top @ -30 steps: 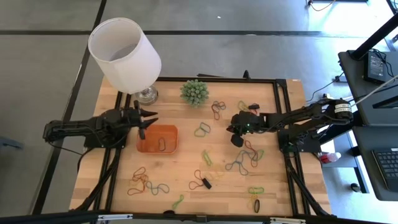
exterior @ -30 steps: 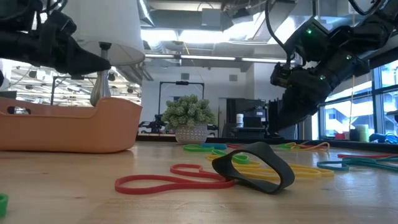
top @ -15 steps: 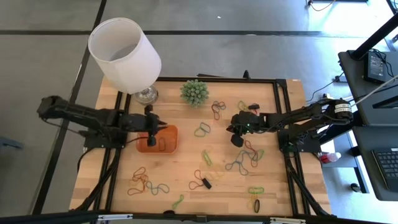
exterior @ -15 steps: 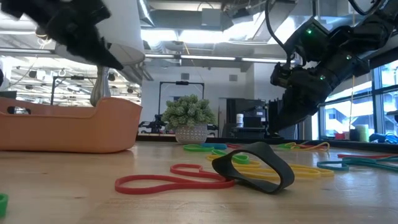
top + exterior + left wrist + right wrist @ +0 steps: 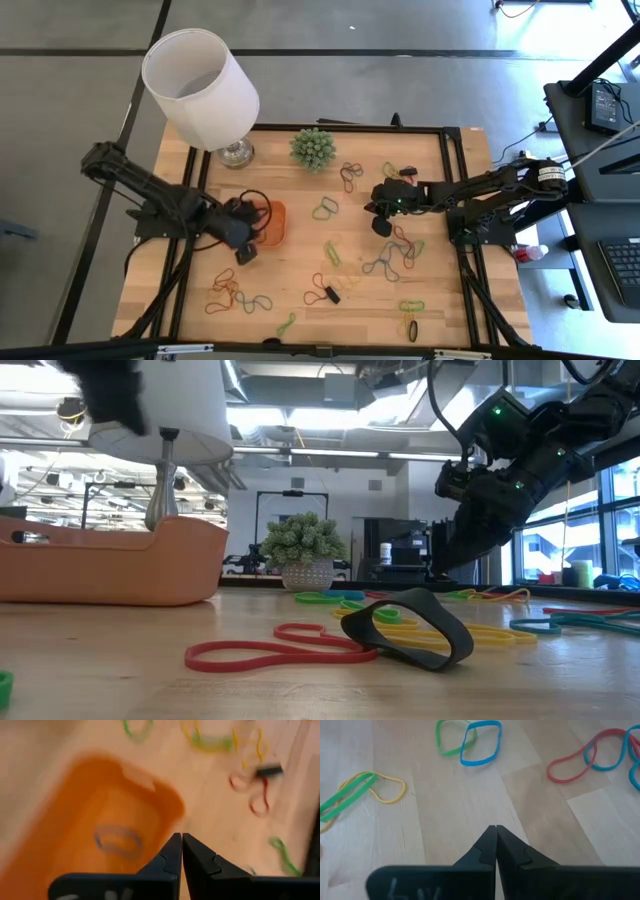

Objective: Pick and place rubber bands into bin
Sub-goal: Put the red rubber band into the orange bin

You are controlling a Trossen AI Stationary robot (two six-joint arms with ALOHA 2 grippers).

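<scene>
Rubber bands lie scattered over the middle and right of the bench; one grey loop already sits in the bin. The left gripper has its jaws together, empty, at the bin's lower-left edge in the high view. Outward from it, the nearest loose bands lie toward the frame's lower left, just below. The right gripper, jaws also together and empty, hangs right of centre with green and blue loops just ahead. I'd judge the right arm nearer to most bands.
</scene>
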